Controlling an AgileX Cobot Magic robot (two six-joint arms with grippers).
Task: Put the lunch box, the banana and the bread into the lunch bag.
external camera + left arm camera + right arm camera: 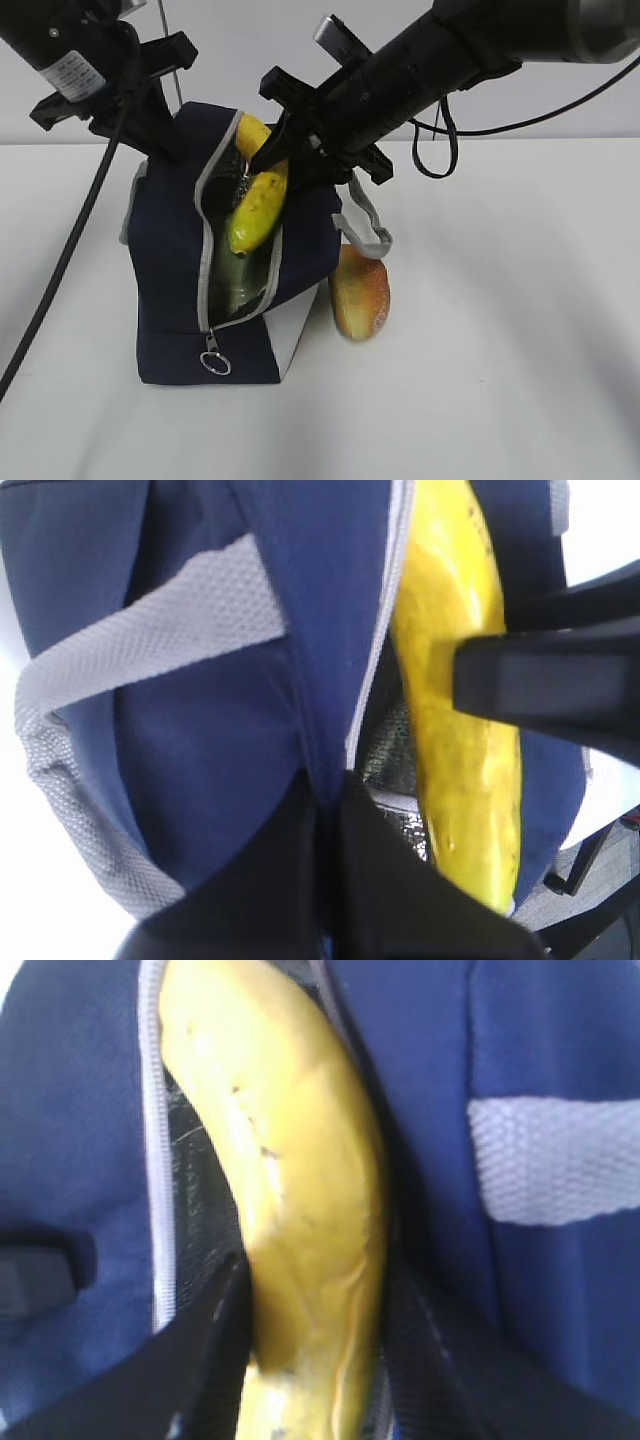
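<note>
The navy lunch bag (170, 260) stands on the white table with its zipper open. My right gripper (282, 150) is shut on the yellow banana (258, 205) and holds it in the bag's opening; the right wrist view shows the banana (300, 1210) between the black fingers (215, 1350). My left gripper (160, 125) is shut on the bag's left edge, pinching navy fabric (325, 780) beside the grey strap (150, 630). The banana also shows in the left wrist view (460, 710). A greenish shape (238, 275), likely the lunch box, shows inside the bag. The golden-brown bread (360, 290) lies on the table against the bag's right side.
The metal ring zip pull (214, 358) hangs at the bag's front bottom. A grey strap handle (368, 225) droops over the bread. A black cable (60, 260) runs down the left side. The table's right half holds open white surface (520, 330).
</note>
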